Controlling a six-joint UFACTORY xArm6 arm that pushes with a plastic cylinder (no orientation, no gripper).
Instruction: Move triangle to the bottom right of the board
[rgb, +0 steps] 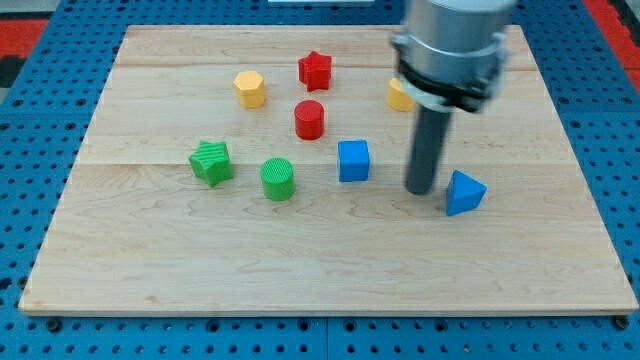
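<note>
A blue triangle block (465, 193) lies on the wooden board (330, 270), right of centre. My tip (421, 190) stands just to the triangle's left, a small gap apart from it. The rod rises from there to the arm's grey body at the view's top.
A blue cube (354, 160) sits left of the tip. A red cylinder (309, 119), a red star (315, 70) and a yellow hexagon (250, 89) lie further up. A green star (211, 162) and a green cylinder (278, 179) lie at the left. A yellow block (399, 96) is partly hidden behind the arm.
</note>
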